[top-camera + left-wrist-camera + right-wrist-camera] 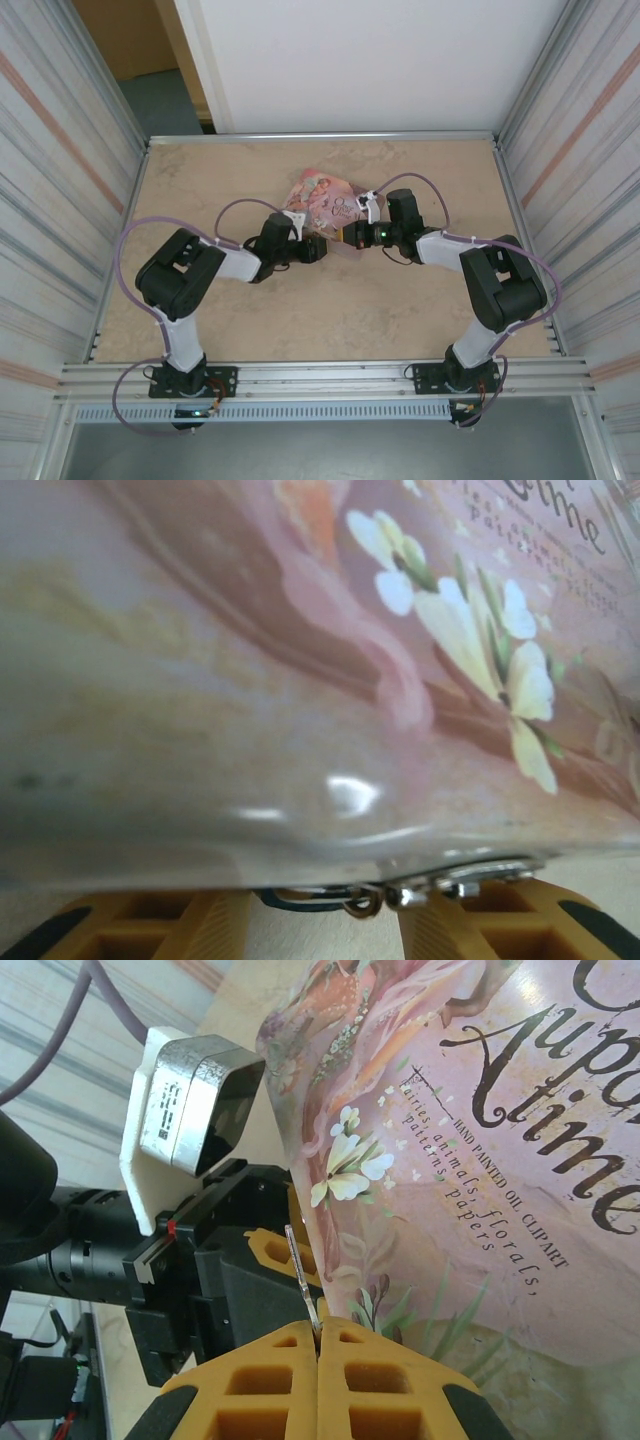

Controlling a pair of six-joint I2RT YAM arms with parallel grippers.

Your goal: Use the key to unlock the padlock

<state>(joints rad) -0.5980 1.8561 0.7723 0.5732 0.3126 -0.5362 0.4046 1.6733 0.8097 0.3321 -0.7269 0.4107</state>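
Right jaws on key, blade straight outward.

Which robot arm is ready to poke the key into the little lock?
The right one. Its yellow fingers pinch the thin silver key, right beside the pink flowered tin box. The left arm's fingers sit either side of the small teal padlock at the tin's edge, with no key.

A beige, marbled table is boxed in by ribbed metal walls along its left and right edges, with a white panel behind the far edge. An aluminium rail runs along the near edge (grey-blue floor shows past the far-left corner).
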